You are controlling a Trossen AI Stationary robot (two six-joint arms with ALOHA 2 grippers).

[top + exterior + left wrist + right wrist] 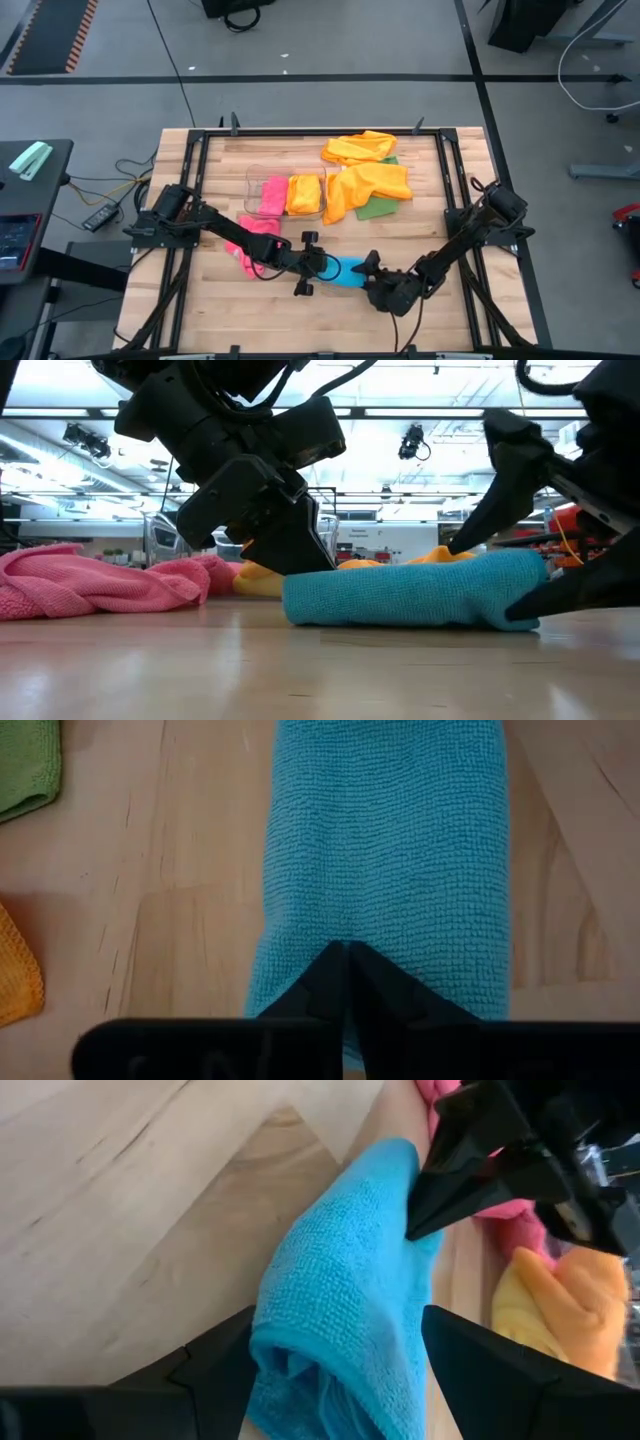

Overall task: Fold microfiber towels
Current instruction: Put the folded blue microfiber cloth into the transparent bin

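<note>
I am working the blue towel (349, 271) near the front edge of the table (200, 310), where it is lying as a narrow folded roll between my two arms. My left gripper (345, 955) is pressing its fingers together at one end of the roll, tips meeting on the cloth; whether they are pinching a layer or only pressing down, I cannot tell. My right gripper (335, 1370) is sitting at the other end with its fingers spread wide, one on each side of the roll, straddling it rather than squeezing it. The pink towel (252, 236) is lying loose just behind my left arm, another pink and a yellow one are sitting folded in the clear bin (287, 195), and the orange towels (365, 170) are heaped over a green one (378, 206) at the back right, well apart from my work. My worry is the fold coming undone: if I am lifting the left fingers away while fibres are catching on them, the top layer is likely to be dragged open. If I am closing the right fingers without centring, I could be bunching the end instead of flattening it, or shoving the whole roll toward the left gripper. Both grippers are working close together over one small cloth, so a hasty sweep could be knocking them into each other.
</note>
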